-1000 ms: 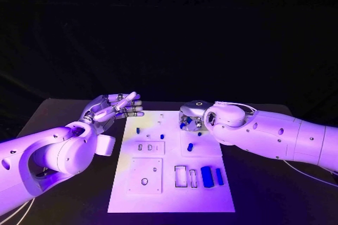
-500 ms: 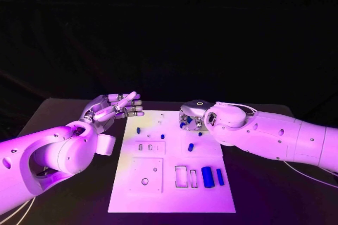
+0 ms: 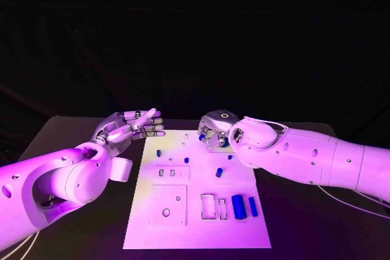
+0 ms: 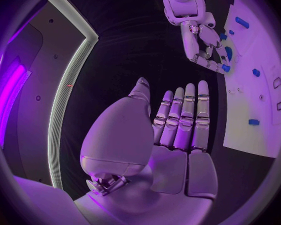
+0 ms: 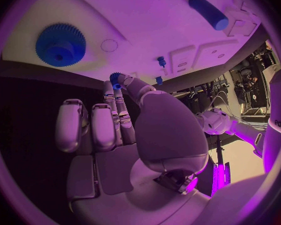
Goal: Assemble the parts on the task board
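Observation:
The white task board (image 3: 195,226) lies in the middle of the black table. My right hand (image 3: 213,132) hovers over its far edge and pinches a small blue gear (image 5: 115,78) between thumb and fingertip; the left wrist view shows this hand (image 4: 204,39) with the blue piece (image 4: 225,67) at its fingertips. A large blue gear (image 5: 60,45) sits on the board just right of those fingertips. My left hand (image 3: 130,126) is raised over the board's far left corner, its fingers (image 4: 181,115) straight and holding nothing. Small blue pegs (image 3: 218,171) stand mid-board.
Two blue blocks (image 3: 238,206) lie beside two narrow slots (image 3: 208,206) at the near right of the board. Raised square plates (image 3: 167,203) with holes sit at the near left. A long blue peg (image 5: 209,11) lies on the board.
My right hand has shifted slightly left and toward the board's far edge with the small gear still pinched. The left hand has barely moved.

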